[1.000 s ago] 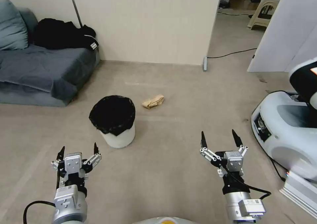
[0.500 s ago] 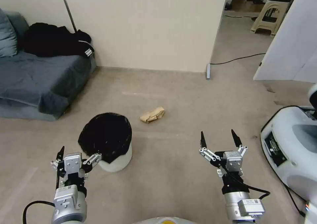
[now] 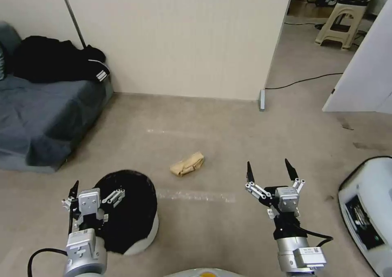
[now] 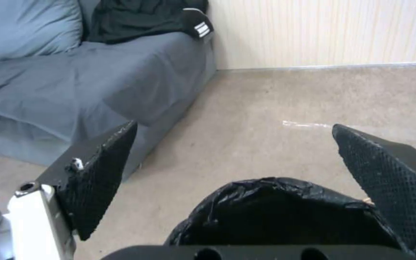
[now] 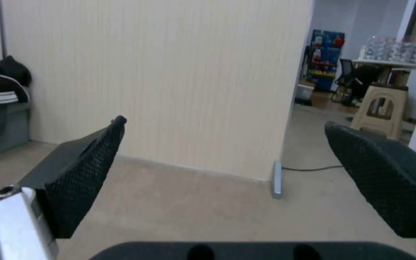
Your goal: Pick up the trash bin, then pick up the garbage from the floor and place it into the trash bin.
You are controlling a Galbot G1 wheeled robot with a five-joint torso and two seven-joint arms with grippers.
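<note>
Off to the far left of your left gripper (image 3: 96,187) sits a grey sofa (image 3: 36,118) with a black garment (image 3: 53,60) heaped on its cushion against the wall. Your left gripper hangs above and to the left of the trash bin (image 3: 134,220), and its fingers (image 4: 102,169) are spread wide with nothing held between them. In the left wrist view the crinkled black bag (image 4: 280,213) lining the bin shows low between those two fingers, not touched by either. The bin stands upright on the carpet, its white wall showing below the bag on the side toward your right gripper.

Ahead of the left gripper and to its right, a crumpled tan paper bag (image 3: 187,164) lies on the carpet, well apart from the bin's rim and roughly midway between your two grippers, a little farther out than both. A pale strip of tape (image 3: 196,195) runs across the floor just nearer to you than that paper bag.

Your right gripper (image 3: 271,175) hovers above bare carpet, wide open and empty, its fingertips (image 5: 376,180) pointing toward the beige partition wall (image 5: 169,72). To the right of this gripper, at the edge of the head view, stands a white machine base (image 3: 367,211) with a black cable along it. Beyond the partition's end, a beige stool (image 3: 339,24) stands in the next room.
</note>
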